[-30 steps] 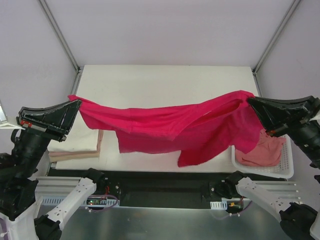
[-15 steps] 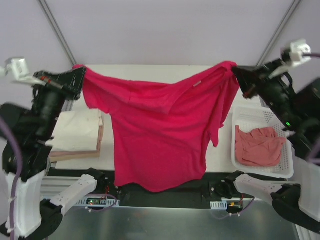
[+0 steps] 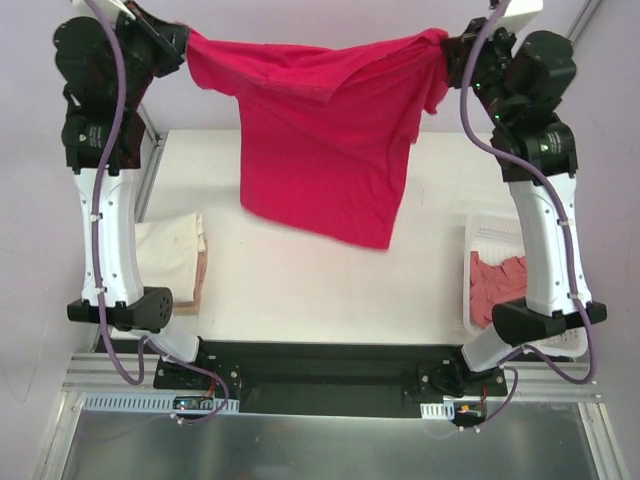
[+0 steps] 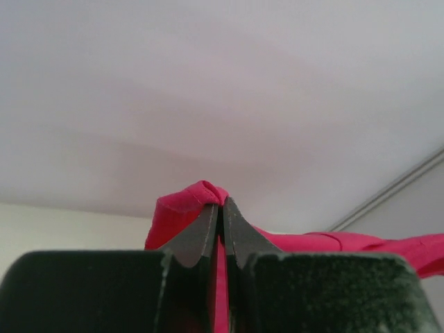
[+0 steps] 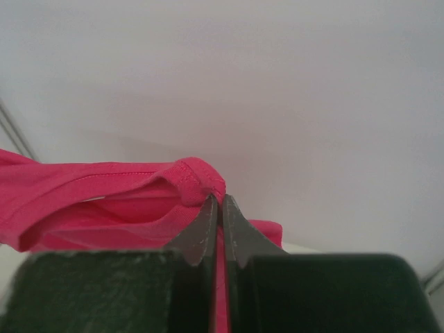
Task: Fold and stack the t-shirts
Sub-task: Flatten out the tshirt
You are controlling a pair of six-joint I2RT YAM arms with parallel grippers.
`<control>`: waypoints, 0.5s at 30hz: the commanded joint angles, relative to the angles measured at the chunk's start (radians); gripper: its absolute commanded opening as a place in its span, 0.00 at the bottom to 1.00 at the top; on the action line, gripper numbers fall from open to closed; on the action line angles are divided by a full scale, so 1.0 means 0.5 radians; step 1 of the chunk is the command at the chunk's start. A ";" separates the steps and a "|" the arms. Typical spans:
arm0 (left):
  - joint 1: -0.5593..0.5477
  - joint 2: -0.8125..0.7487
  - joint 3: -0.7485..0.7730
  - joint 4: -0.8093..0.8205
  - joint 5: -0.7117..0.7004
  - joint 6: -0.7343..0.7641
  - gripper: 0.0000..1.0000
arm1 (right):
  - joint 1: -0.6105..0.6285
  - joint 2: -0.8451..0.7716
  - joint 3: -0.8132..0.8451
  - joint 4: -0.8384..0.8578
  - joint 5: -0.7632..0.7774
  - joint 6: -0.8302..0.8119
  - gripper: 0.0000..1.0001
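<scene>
The crimson-pink t-shirt (image 3: 320, 130) hangs spread in the air high above the table, stretched between both arms. My left gripper (image 3: 183, 40) is shut on its upper left corner, the cloth bunched at the fingertips (image 4: 220, 202). At the upper right my right gripper (image 3: 450, 45) is shut on the other corner, a hem fold pinched in the tips (image 5: 220, 198). The shirt's lower hem dangles over the table's middle. A cream-white t-shirt (image 3: 165, 240) lies folded at the table's left on a pinkish folded layer (image 3: 201, 268). The salmon-pink t-shirt (image 3: 497, 290) lies crumpled in the basket.
A white mesh basket (image 3: 480, 230) stands at the table's right edge. The white table (image 3: 330, 290) spreads under the hanging shirt. Both arms stand tall and upright, their white links (image 3: 110, 230) over the table's left and right sides. Metal frame posts (image 3: 585, 15) rise at the back corners.
Both arms have swung toward the back, drawing the crimson shirt off the front edge so it now hangs free above the table.
</scene>
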 commanded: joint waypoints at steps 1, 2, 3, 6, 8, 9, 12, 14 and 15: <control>0.002 -0.288 0.208 0.209 0.289 -0.024 0.00 | -0.019 -0.416 -0.078 0.435 -0.261 0.056 0.00; 0.002 -0.356 0.010 0.209 0.283 -0.009 0.00 | -0.016 -0.477 -0.173 0.429 -0.359 0.001 0.00; 0.002 -0.432 -0.123 0.209 0.286 0.013 0.00 | -0.019 -0.617 -0.441 0.432 -0.415 -0.039 0.01; 0.002 -0.894 -0.815 0.206 0.204 0.086 0.03 | -0.019 -0.948 -0.905 0.399 -0.651 -0.137 0.01; 0.002 -1.125 -1.454 0.206 0.136 0.078 0.09 | -0.019 -1.109 -1.369 0.298 -0.822 -0.144 0.03; 0.002 -1.354 -1.677 0.206 0.087 0.047 0.11 | -0.016 -1.243 -1.489 0.224 -0.848 -0.116 0.05; 0.002 -1.769 -2.506 0.203 0.120 -0.204 0.15 | -0.007 -1.434 -1.992 -0.098 -0.839 0.061 0.13; 0.002 -1.942 -3.022 0.203 0.206 -0.395 0.36 | 0.011 -1.477 -2.314 -0.316 -0.814 0.178 0.20; 0.002 -2.094 -3.166 0.184 0.267 -0.441 0.37 | 0.024 -1.469 -2.388 -0.417 -0.823 0.227 0.31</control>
